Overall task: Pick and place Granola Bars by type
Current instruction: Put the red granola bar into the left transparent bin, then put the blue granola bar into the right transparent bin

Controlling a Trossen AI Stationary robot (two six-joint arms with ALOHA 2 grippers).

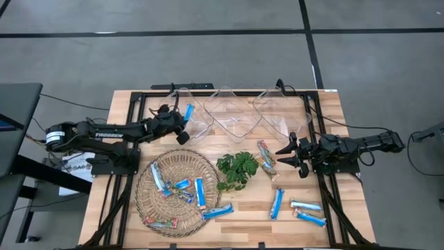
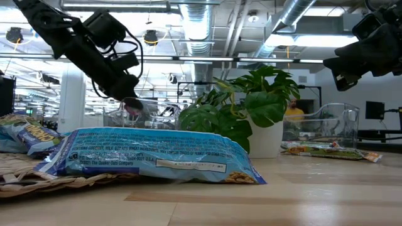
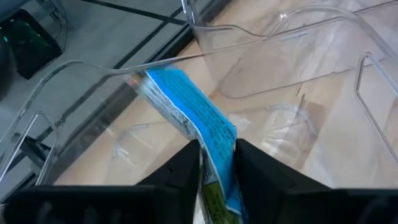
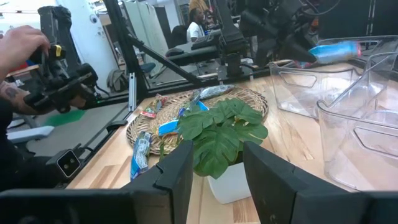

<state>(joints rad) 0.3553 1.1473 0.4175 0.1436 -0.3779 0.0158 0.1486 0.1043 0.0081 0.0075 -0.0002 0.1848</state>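
Take the wicker basket [image 1: 146, 191] as your landmark. Your left gripper [image 1: 186, 125] is up beyond the basket's far rim, at the edge of the leftmost clear bin [image 1: 196, 111], with its two fingers [image 3: 186, 165] pressed against a blue granola bar [image 1: 189, 111]. The bar sticks out past the fingertips and hangs over the bin's wall, as the left wrist view shows clearly; it sits between the fingers and touches both.

Inside the basket you have several more blue bars [image 1: 200, 191] lying at different angles, plus one multicoloured bar [image 1: 161, 223] near the basket's near rim. Another blue bar [image 1: 218, 212] lies across the basket's right rim, half on the table [image 1: 125, 111].

Just right of the basket stands the leafy plant [image 1: 236, 170] in its small pot. Beyond it, farther from the basket, a multicoloured bar [image 1: 266, 154] lies on the wood. Further right again, three blue bars are scattered on the table: one angled [image 1: 277, 203] and two close together [image 1: 306, 206], [image 1: 309, 218].

Two more clear bins [image 1: 232, 111], [image 1: 281, 111] stand in a row to the right of the first.

Your right gripper [image 1: 286, 156] hovers on the far side of the plant from the basket, fingers [image 4: 180, 171] parted with nothing between them.

A person's hand [image 4: 22, 40] shows in the room, off the table's left side beyond the basket, holding a dark handheld device.
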